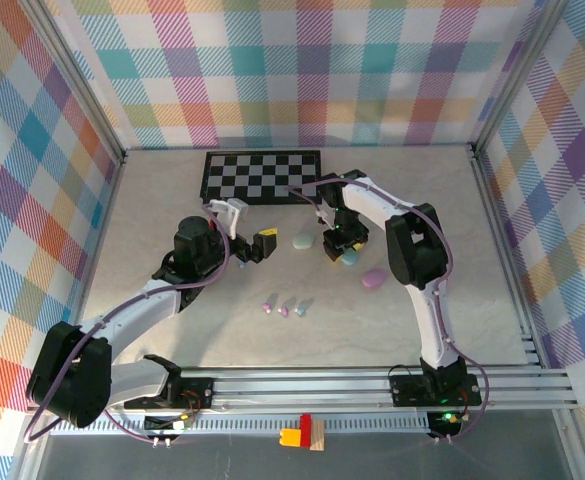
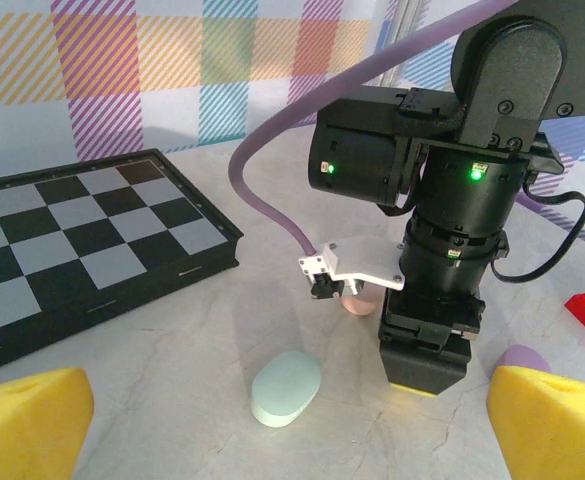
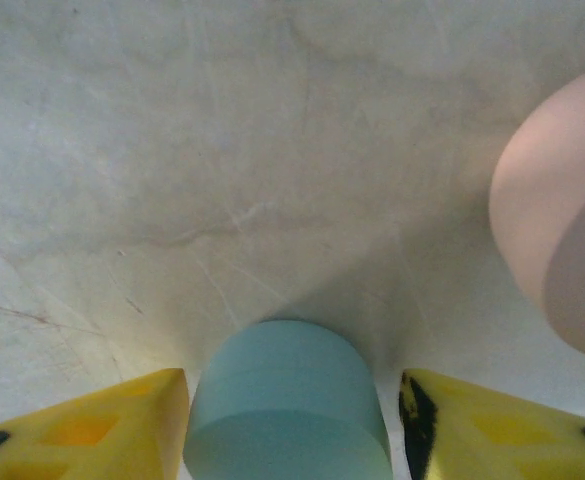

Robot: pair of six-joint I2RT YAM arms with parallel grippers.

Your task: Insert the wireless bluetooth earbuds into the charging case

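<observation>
Pastel earbuds (image 1: 284,310) loose on the table (image 1: 152,200) between the arms, well apart from both claws. Likely light, hard, slippery; best pinched gently across the middle. Astride a blue case (image 3: 287,385), right claw (image 3: 297,430) spread, not yet gripping; left claw (image 2: 290,425) splayed wide.

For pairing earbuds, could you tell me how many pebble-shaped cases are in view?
4: mint case near the chessboard; blue case within the right pincer; pink case beside it; lilac case to their right. More may be hidden.
</observation>
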